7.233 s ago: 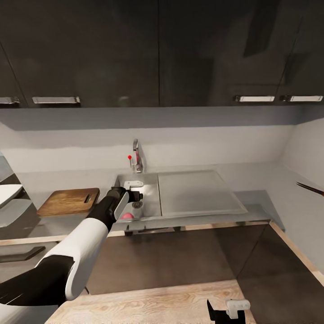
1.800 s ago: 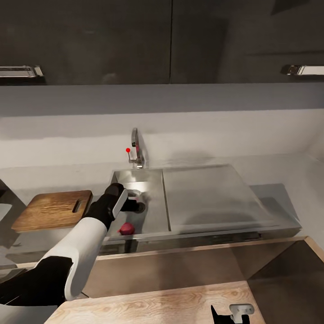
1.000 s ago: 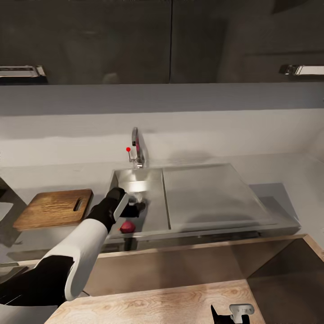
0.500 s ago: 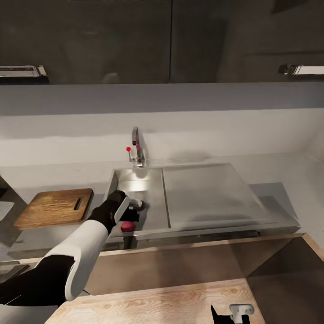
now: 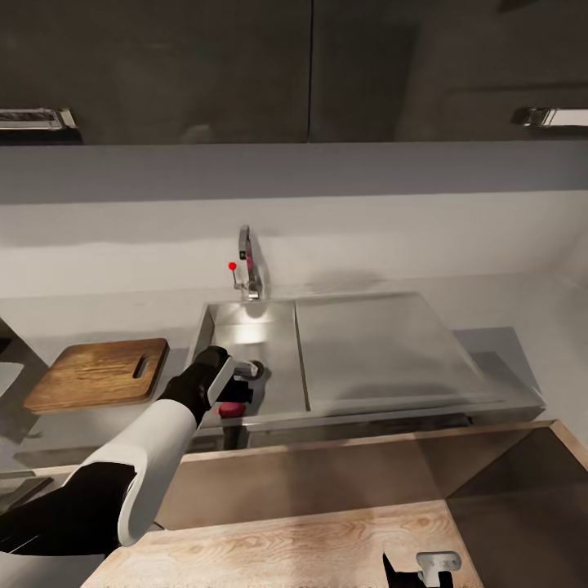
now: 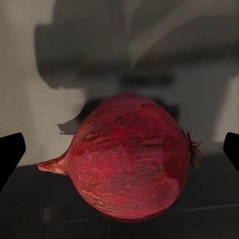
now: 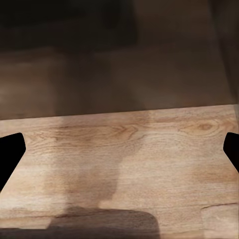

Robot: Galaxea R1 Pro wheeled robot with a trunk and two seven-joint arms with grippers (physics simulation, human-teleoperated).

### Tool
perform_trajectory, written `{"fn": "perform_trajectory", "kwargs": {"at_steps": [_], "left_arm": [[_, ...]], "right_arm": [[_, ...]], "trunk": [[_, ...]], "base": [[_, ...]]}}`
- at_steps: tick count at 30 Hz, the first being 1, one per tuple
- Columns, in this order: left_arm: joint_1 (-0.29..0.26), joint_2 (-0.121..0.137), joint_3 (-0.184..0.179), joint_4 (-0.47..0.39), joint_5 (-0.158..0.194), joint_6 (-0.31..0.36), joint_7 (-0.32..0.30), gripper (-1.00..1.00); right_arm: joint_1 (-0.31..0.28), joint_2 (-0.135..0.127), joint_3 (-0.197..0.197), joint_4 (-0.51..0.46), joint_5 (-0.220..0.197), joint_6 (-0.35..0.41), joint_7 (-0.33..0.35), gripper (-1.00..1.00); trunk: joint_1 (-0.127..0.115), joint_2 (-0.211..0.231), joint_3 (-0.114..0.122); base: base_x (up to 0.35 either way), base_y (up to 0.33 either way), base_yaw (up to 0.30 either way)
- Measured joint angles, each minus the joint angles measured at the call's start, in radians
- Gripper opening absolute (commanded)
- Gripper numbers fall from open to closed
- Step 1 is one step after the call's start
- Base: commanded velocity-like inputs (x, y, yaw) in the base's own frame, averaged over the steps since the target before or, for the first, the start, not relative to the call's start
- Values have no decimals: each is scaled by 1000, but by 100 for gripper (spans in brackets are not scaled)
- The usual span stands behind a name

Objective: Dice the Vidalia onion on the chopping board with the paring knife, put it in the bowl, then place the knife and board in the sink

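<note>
The pinkish-red Vidalia onion lies in the sink, against the basin's near wall. My left gripper reaches down into the basin right at it. In the left wrist view the onion sits between the two dark fingertips, which stand wide apart, so the gripper is open around it. The brown chopping board lies on the countertop left of the sink. My right gripper hangs low over the wooden floor, open and empty. The paring knife and the bowl are out of view.
A chrome tap with a red knob rises behind the basin. The flat drainboard stretches to the right of it. Dark wall cabinets hang above the counter.
The left gripper has slid back from the drain toward the basin's near wall and come down over the onion. The head view has moved closer than 7 s ago.
</note>
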Motion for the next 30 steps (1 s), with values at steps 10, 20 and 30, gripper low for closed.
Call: {"fn": "perform_trajectory", "kwargs": {"at_steps": [10,20,30], "left_arm": [[0,0,0,0,0,0,0,100],[0,0,0,2,0,0,0,100],[0,0,0,10,4,0,0,-100]], "right_arm": [[0,-1,0,0,0,0,0,100],[0,-1,0,0,0,0,0,100],[0,-1,0,0,0,0,0,100]], "trunk": [[0,0,-16],[0,0,-32],[0,0,-34]], "base": [[0,0,0],[0,0,0],[0,0,0]]}}
